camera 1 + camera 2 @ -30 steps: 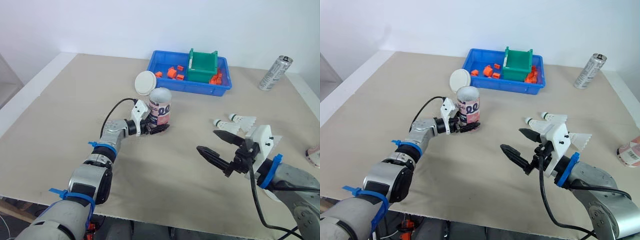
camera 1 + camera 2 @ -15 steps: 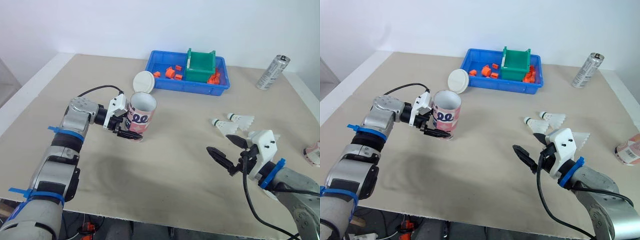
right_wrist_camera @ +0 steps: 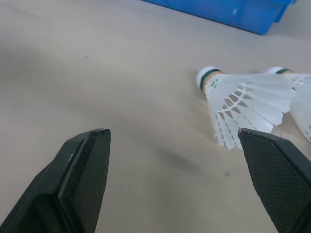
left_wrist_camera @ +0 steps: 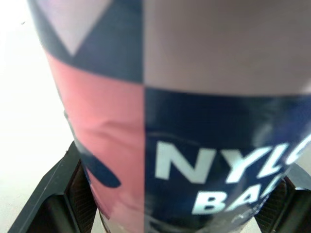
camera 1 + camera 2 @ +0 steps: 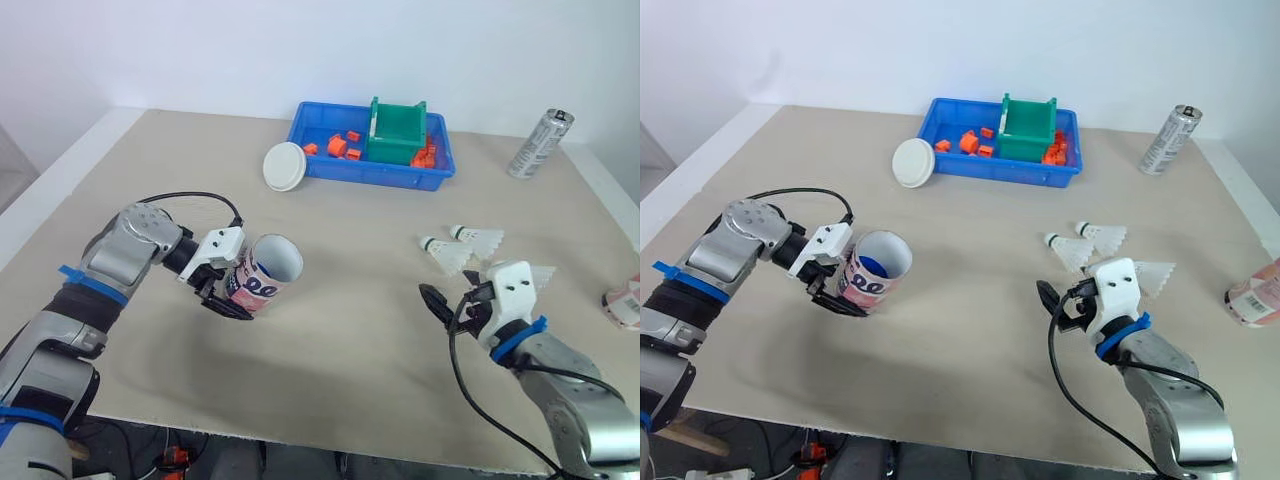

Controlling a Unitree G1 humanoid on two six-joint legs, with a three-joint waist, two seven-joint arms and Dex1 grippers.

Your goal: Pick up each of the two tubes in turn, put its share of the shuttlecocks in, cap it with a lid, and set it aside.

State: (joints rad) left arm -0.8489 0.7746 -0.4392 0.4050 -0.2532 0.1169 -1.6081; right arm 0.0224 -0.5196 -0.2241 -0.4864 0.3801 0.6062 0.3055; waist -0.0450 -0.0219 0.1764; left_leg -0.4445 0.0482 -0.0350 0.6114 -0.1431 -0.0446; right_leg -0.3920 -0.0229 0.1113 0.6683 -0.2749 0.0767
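The tube (image 5: pixel 262 278), upright beside the lid (image 5: pixel 285 165) a second ago, is now clamped in the left tool (image 5: pixel 238 288) — raised off the worktop (image 5: pixel 350 350), tipped, mouth facing the right tool (image 3: pixel 172 138), which gapes wide and empty, the shuttlecocks (image 3: pixel 238 104) just ahead. Loading looks next.

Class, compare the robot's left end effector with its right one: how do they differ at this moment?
The left end effector is shut on the open tube; the right end effector is open and empty. The left holds its tube tilted; the right faces the shuttlecocks. Both have black fingers.
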